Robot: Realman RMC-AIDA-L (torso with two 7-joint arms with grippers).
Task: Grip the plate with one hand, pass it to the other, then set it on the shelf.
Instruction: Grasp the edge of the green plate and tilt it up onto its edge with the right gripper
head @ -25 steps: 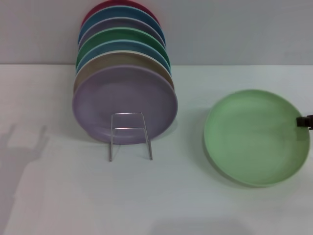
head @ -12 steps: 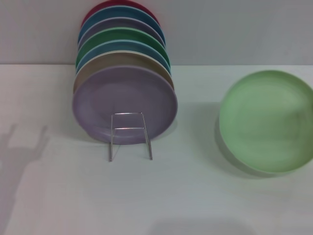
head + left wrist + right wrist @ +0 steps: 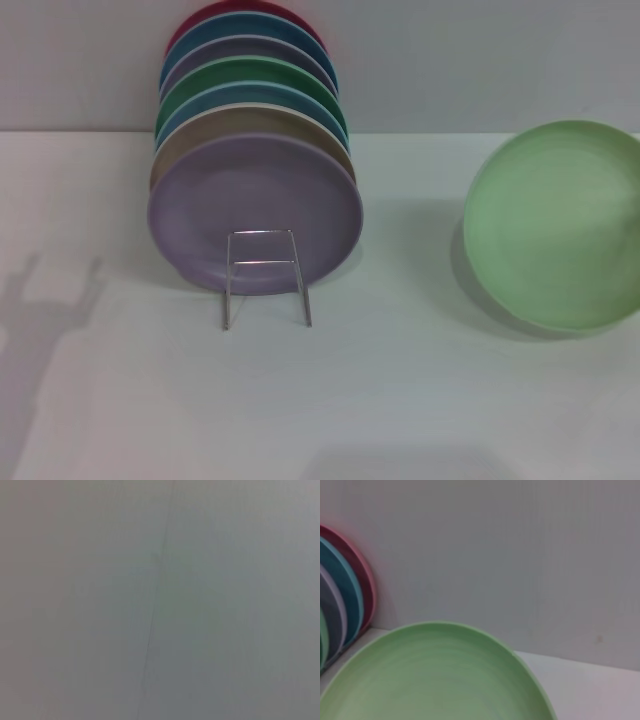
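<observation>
plate (image 3: 555, 225) sits tilted off the table (image 3: 400, 400) at your three o'clock, well apart from the shelf (image 3: 266, 277); your left pincer is open and your right one shut.

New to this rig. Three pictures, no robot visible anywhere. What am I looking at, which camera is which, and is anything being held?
It is a two-armed robot with a gripper on each arm and three cameras: one on the head and one on each wrist.

The head view looks down at a white table. On it stands a thin wire rack holding a row of upright plates, a lilac plate at the front. On the robot's right, the pale green plate is tilted and lifted clear of the table, with its shadow below it.

The right wrist view shows that same green plate close up, with the racked plates off to one side. That suggests the right gripper is carrying it, but the gripper itself is out of view.

The left wrist view shows only a blank grey surface; the left arm is out of view too.
</observation>
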